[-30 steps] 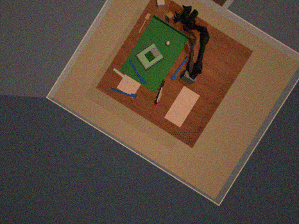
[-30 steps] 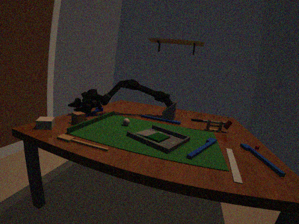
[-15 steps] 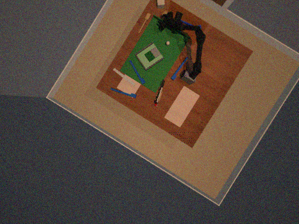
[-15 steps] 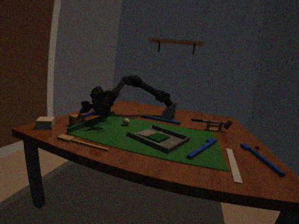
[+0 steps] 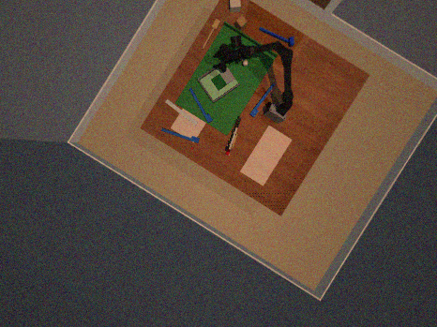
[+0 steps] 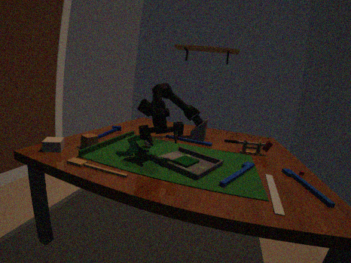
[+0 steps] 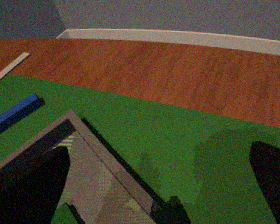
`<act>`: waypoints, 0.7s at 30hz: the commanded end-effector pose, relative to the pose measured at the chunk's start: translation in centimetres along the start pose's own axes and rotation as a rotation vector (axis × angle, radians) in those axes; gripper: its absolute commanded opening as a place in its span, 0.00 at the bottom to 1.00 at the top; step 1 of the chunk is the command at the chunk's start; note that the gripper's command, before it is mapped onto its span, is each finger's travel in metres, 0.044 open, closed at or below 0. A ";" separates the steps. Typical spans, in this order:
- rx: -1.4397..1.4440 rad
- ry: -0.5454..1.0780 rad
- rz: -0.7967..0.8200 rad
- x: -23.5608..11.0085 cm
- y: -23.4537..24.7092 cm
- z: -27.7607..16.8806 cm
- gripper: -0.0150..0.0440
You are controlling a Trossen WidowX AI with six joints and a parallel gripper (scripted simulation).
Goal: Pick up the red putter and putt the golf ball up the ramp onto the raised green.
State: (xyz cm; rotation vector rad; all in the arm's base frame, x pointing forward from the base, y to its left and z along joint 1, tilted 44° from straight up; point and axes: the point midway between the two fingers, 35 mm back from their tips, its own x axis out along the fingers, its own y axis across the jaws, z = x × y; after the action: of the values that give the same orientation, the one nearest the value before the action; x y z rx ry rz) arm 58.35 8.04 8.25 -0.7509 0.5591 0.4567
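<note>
Only the top view shows the golf ball (image 5: 245, 63).

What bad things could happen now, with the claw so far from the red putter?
The open, empty claw hangs low over the green mat right beside the golf ball, so a careless swing might knock the ball away. The red putter lies at the mat's other end, and several blue sticks lie around, so the claw might bump one or grab the wrong thing.
</note>
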 end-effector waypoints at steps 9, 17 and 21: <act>-0.270 0.271 0.371 -0.1 20.9 -1.5 1.00; -0.577 0.485 0.588 -5.0 33.3 -5.6 1.00; -0.782 0.606 0.679 -8.9 38.2 -8.6 1.00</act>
State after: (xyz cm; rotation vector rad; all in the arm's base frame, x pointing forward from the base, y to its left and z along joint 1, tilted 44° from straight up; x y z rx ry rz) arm 31.37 25.02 -9.53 -1.3337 1.1772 1.0598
